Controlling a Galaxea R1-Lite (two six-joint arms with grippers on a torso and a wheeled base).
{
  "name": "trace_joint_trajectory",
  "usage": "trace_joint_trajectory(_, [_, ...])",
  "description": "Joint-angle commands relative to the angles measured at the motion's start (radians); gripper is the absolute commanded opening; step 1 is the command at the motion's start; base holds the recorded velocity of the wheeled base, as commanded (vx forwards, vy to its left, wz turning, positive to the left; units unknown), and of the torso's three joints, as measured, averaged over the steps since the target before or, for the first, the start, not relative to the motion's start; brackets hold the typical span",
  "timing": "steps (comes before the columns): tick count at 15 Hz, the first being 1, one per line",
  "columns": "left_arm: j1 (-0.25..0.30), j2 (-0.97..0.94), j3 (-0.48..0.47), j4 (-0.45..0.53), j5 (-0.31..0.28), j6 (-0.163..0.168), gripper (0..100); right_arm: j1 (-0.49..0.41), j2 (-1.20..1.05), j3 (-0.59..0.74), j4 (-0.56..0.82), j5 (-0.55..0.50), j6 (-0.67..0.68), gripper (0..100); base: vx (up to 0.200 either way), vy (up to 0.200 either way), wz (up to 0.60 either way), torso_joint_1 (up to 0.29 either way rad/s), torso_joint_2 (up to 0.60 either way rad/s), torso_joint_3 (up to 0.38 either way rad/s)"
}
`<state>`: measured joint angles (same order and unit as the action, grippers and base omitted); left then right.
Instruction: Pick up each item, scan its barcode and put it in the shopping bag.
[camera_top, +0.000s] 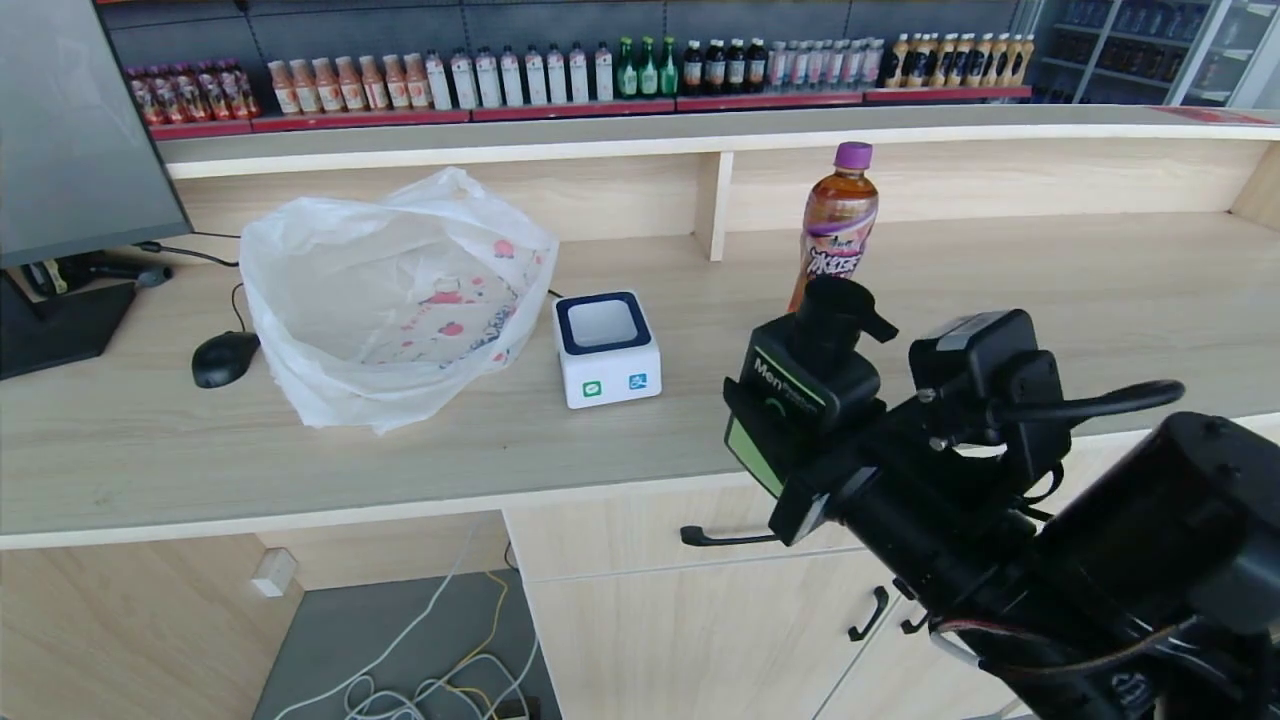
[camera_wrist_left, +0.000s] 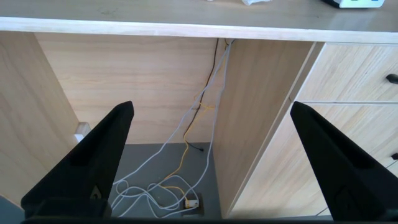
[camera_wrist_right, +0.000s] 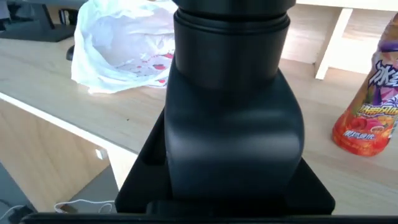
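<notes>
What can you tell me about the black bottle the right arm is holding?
The black bottle looks like matte plastic: a blocky body with a green-and-black label, narrowing to a round black cap with a small side tab. Cap on, it is tilted, top pointing toward the back of the counter. The right end effector clamps its lower part, holding it in the air near the counter's front edge, before the tea bottle.

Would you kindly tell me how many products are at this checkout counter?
2: black bottle in the right gripper; purple-capped bottle standing on the counter. The bag may hide others.
</notes>
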<state>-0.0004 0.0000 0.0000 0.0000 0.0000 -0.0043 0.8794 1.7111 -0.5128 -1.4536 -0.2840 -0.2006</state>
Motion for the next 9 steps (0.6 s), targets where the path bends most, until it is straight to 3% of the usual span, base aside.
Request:
trace_joint_trajectory(1, [0.000,0.000,0.000,0.000,0.000,0.000,100,0.079,-0.021,0.068,-0.030,-0.004,-0.023,0,0.000,0.000,0.00,0.000,0.00,0.000])
trace_joint_trajectory(5, [0.000,0.000,0.000,0.000,0.000,0.000,100,0.247,0.024,0.079,-0.047,-0.058,-0.026,0,0.000,0.000,0.00,0.000,0.00,0.000])
trace_joint_trajectory(9, [-0.001,0.000,0.000,0.000,0.000,0.000,100,0.260,0.030,0.069,-0.117,-0.058,-0.072,0,0.000,0.000,0.00,0.000,0.00,0.000])
